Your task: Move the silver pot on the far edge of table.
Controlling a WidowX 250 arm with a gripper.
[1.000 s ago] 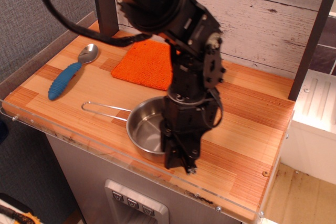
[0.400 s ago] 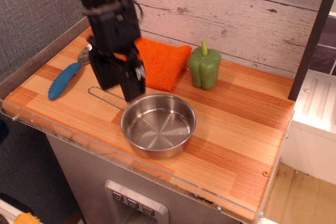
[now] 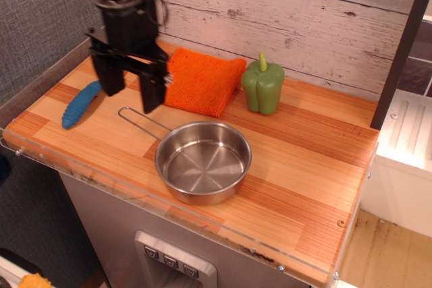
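The silver pot (image 3: 202,162) is a shallow shiny pan standing empty near the front edge of the striped wooden table (image 3: 310,166). Its thin wire-loop handle (image 3: 139,120) points back-left. My gripper (image 3: 131,91) hangs over the table to the pot's back-left, just above the far end of the handle. Its two black fingers (image 3: 152,94) are spread apart and hold nothing. It does not touch the pot.
An orange cloth (image 3: 202,80) lies at the back, with a green pepper (image 3: 263,85) to its right. A blue-handled spoon (image 3: 79,106) lies at the left, its bowl hidden behind my gripper. A plank wall stands behind and a clear rim (image 3: 135,197) edges the front.
My arm has swung from over the pot at the front to the left and back, uncovering the pot and pepper. The pot's handle has turned slightly towards the back.
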